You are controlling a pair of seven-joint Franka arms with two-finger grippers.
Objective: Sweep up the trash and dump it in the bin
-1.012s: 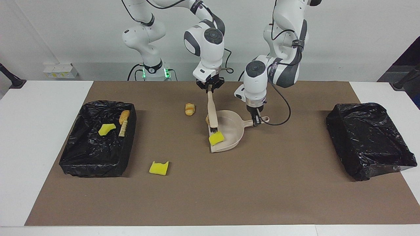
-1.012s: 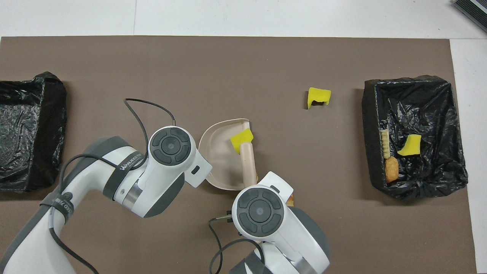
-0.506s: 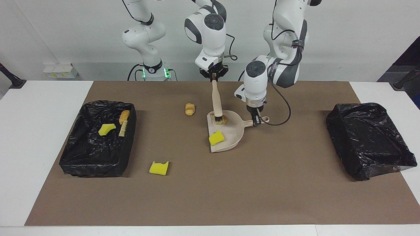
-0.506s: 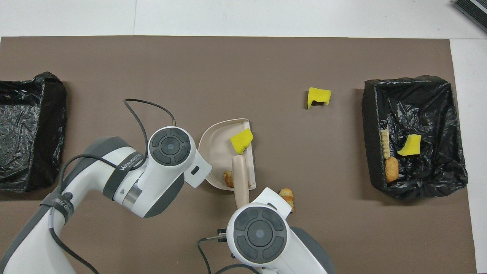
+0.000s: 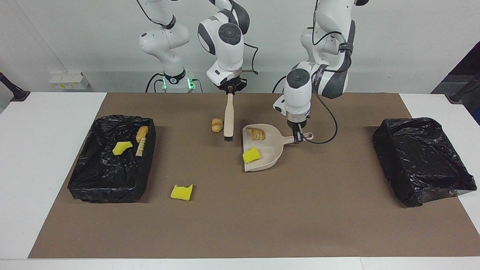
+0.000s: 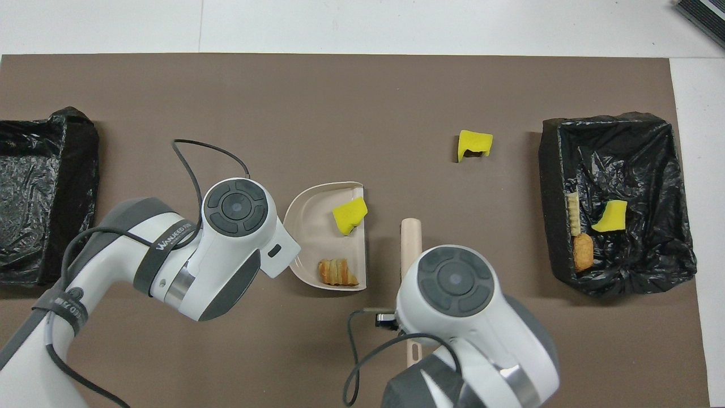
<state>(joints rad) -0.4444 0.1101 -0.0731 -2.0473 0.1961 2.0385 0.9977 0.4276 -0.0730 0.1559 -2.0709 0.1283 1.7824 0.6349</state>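
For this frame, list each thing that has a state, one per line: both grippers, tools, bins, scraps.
Left gripper: shut on the dustpan's handle.
Right gripper: shut on the brush's handle end.
Dustpan: holds a yellow sponge piece and a bread chunk.
Brush: held roughly level, bristles down, beside the dustpan.
Bin at the right arm's end: holds three scraps.
Bin at the left arm's end: empty.
Bread chunk on the mat: loose, beside the brush.
Notched sponge piece: loose on the mat.
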